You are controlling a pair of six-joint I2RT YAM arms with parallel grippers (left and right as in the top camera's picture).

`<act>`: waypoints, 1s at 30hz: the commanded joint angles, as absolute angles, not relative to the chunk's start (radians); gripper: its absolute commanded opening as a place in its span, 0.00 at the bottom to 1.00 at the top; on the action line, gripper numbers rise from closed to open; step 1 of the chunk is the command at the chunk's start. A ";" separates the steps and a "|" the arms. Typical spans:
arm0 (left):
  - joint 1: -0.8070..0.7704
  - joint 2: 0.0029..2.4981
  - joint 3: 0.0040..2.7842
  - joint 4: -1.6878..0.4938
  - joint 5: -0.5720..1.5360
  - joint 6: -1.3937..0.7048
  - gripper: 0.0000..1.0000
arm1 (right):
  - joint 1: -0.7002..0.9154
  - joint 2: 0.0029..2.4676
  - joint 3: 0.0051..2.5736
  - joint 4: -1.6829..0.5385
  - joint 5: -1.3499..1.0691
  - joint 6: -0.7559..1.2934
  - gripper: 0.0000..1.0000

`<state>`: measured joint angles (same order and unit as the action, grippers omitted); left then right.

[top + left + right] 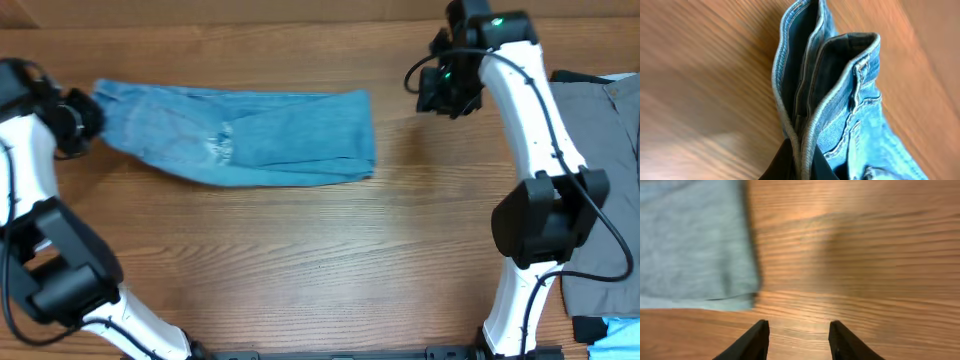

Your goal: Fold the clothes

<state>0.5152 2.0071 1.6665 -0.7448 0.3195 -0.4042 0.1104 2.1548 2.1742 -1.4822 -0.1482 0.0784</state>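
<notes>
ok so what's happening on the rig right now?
The left tool is clamped on the waistband end of the light blue jeans, which lie in a long folded strip across the table. The right tool is open and empty, above bare wood just past the jeans' other end. Grey trousers lie at the right edge.

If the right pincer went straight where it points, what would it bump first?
Probably the bare wooden table: the open right pincer aims just beside the edge of the jeans. Depth is unclear.
</notes>
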 commanded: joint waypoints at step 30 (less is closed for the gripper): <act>-0.492 2.119 1.932 -0.937 0.079 -0.053 0.09 | -0.052 2.130 2.243 -1.578 -0.230 0.082 0.46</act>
<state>-0.4850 2.1139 1.9064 -0.9257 0.0769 -0.0410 -0.0521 2.1494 2.2215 -1.5818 -0.2211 0.0788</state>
